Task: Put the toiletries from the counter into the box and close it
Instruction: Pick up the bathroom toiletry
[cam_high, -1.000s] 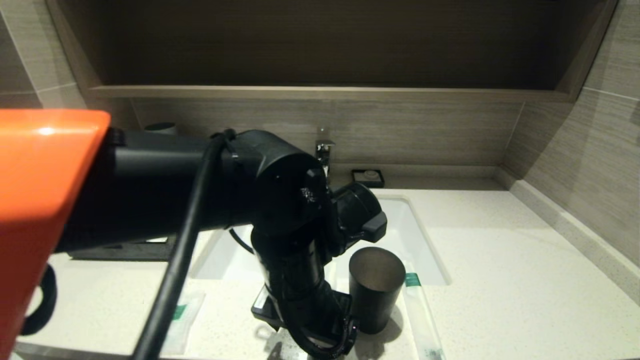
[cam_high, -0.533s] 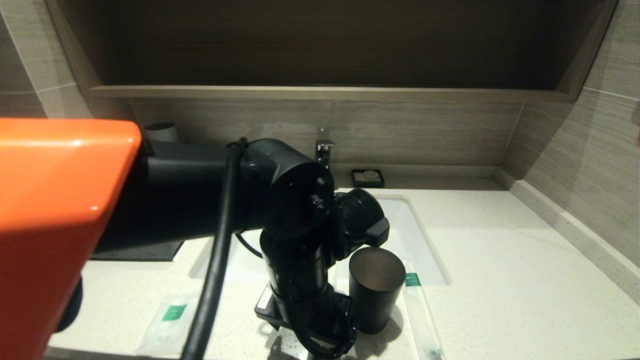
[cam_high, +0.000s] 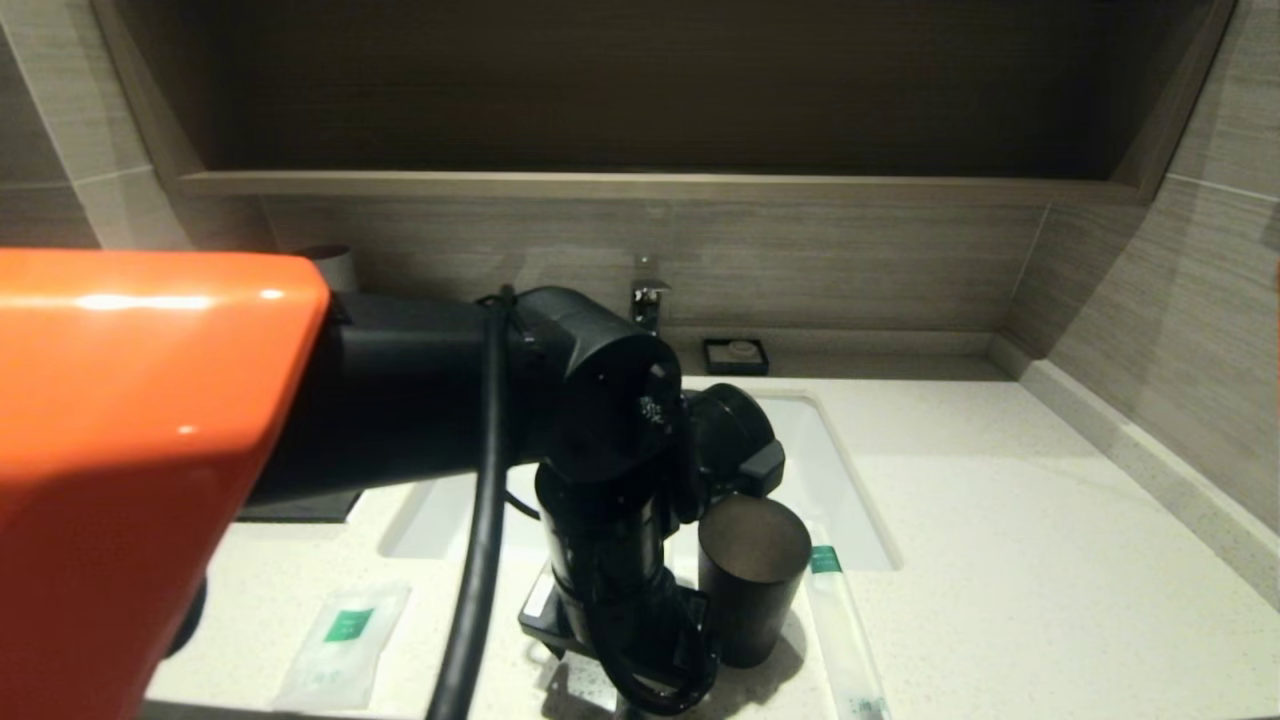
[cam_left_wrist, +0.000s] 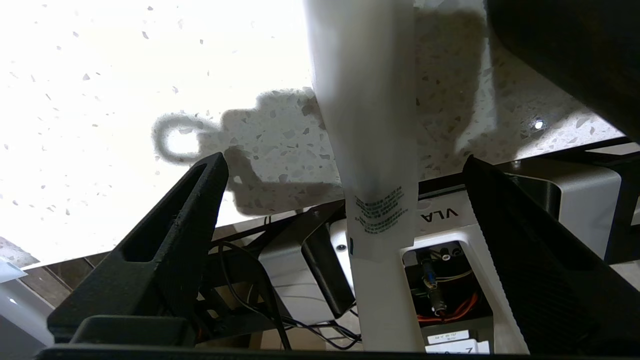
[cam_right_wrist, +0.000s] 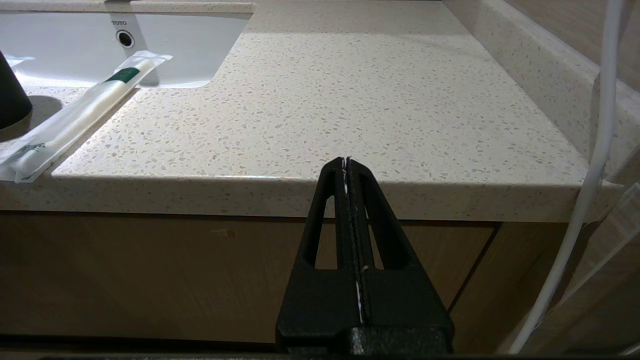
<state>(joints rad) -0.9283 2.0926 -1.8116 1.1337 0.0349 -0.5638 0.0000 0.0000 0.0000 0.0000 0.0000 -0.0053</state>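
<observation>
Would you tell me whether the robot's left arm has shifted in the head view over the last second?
Yes. The black left arm has swung rightward, closing toward the dark cylindrical cup, which has stayed put on the speckled cream counter.

"TOTO" stands on the sink (cam_right_wrist: 75, 40) wall, just beside the overflow hole. Below the bench edge, a white robot panel (cam_left_wrist: 440, 220) bears the letters "VLA", seen upside down. The sachet's (cam_left_wrist: 370, 125) small print is unreadable.
</observation>
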